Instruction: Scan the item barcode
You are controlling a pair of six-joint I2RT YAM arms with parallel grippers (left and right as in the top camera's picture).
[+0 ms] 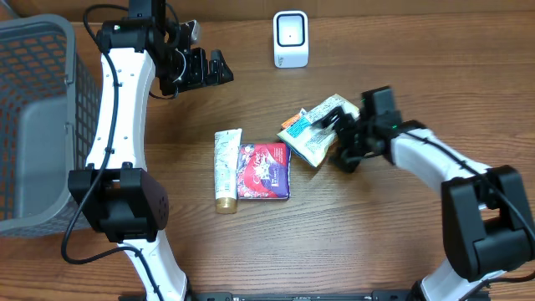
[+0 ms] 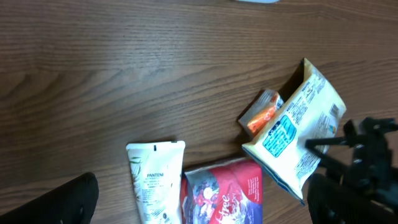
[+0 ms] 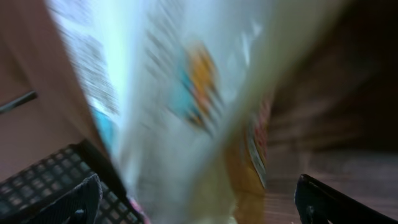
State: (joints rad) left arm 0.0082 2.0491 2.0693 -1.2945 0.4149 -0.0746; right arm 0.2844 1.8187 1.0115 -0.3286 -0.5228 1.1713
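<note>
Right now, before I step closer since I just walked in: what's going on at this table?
The right arm's fingers are spread open around a cream snack bag, which stands tipped up on the table; no firm grip shows yet. The left arm's fingers hang open and empty above the table. A white scanner waits at the back, with nothing held up to it. A tube, a red packet and a small orange packet lie beside the bag.

- Pouch (image 1: 311,138): white, printed in blue and orange, crumpled, set askew with one edge raised, right of centre in the overhead view.
- Scanner (image 1: 290,38): white, stood upright, well apart beyond it.
</note>
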